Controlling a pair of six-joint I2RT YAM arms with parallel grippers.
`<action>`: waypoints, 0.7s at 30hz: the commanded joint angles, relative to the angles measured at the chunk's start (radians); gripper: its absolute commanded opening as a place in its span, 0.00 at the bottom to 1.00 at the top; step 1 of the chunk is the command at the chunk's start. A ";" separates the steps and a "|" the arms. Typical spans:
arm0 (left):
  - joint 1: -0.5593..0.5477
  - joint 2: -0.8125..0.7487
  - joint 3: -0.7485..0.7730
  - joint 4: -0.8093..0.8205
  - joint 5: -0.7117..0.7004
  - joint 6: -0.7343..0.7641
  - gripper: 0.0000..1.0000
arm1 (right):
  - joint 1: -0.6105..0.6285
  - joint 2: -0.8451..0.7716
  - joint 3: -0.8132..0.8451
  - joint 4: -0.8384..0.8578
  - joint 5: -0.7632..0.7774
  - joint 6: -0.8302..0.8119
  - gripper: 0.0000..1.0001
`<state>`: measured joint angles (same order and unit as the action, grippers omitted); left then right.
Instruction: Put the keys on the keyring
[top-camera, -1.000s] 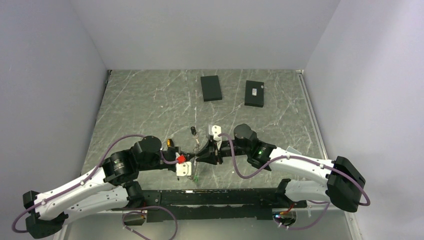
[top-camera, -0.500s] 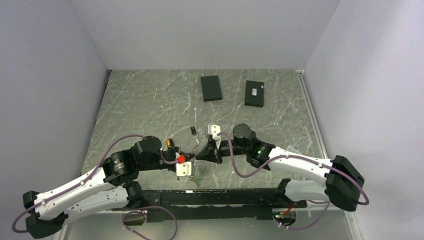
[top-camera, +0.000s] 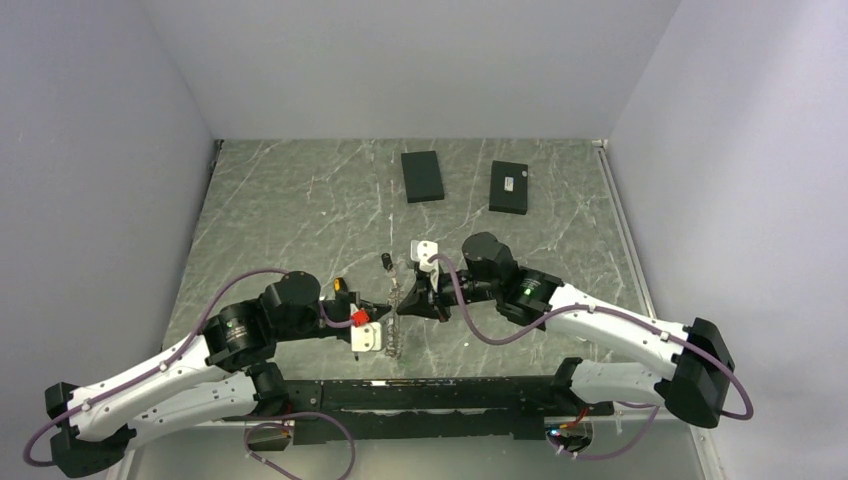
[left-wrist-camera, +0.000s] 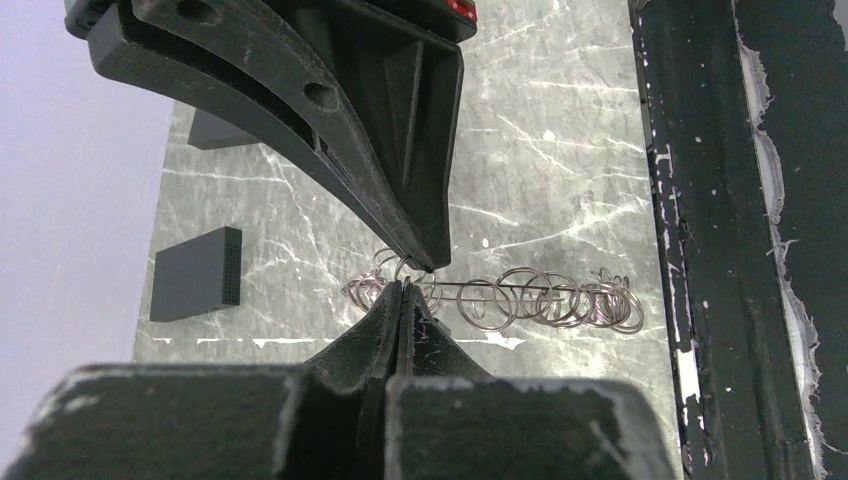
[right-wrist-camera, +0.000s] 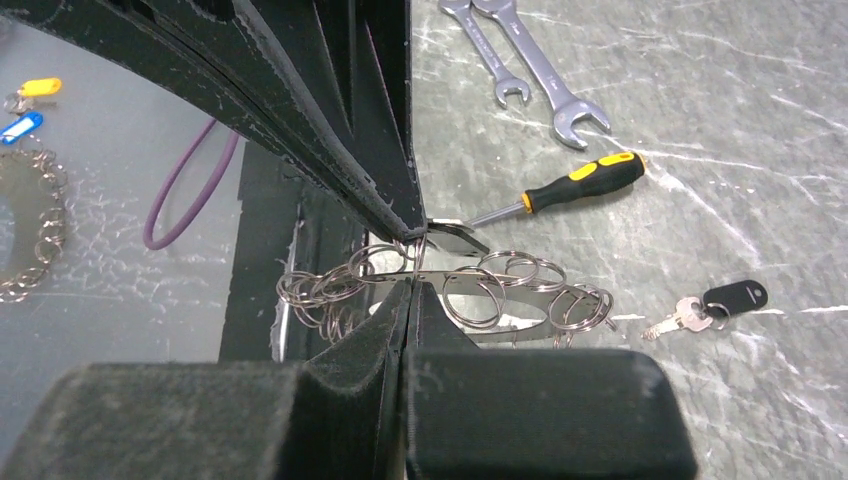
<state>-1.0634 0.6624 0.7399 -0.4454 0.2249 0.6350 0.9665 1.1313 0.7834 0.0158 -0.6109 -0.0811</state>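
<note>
**Keyring clamped between both grippers**

Left gripper (left-wrist-camera: 408, 278) is clenched on the keyring (left-wrist-camera: 500, 287), its fingertips meeting on the thin metal. Right gripper (right-wrist-camera: 412, 258) is clenched on the same ring from the opposite side. The ring spans the gap between the two, high over the table (top-camera: 300, 200), clear of the surface. The keys (right-wrist-camera: 733, 296) lie on the table beyond the ring, well apart from it and not threaded. A screwdriver (right-wrist-camera: 585, 178) and two wrenches (right-wrist-camera: 540, 76) lie farther out.

Handling, as a judgement: the ring is light, stiff and slick, and its loose small rings slide, so hold a bare stretch. The keys are tiny and rigid; take them by the black head.

Compared with one second ago, the right wrist sits slightly farther up the table and its forearm has swung outward. The left arm and the keys are unchanged.
</note>
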 joint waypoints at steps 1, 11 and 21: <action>0.003 -0.007 0.018 0.041 0.027 -0.009 0.00 | 0.003 -0.005 0.129 -0.118 -0.036 -0.073 0.00; 0.003 -0.013 0.018 0.035 0.031 -0.012 0.00 | 0.032 0.099 0.241 -0.276 -0.009 -0.119 0.00; 0.003 -0.010 0.017 0.019 0.063 -0.015 0.00 | 0.032 0.133 0.292 -0.277 0.031 -0.142 0.00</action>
<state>-1.0599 0.6563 0.7399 -0.4610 0.2386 0.6346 0.9939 1.2987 1.0389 -0.3286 -0.5842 -0.1894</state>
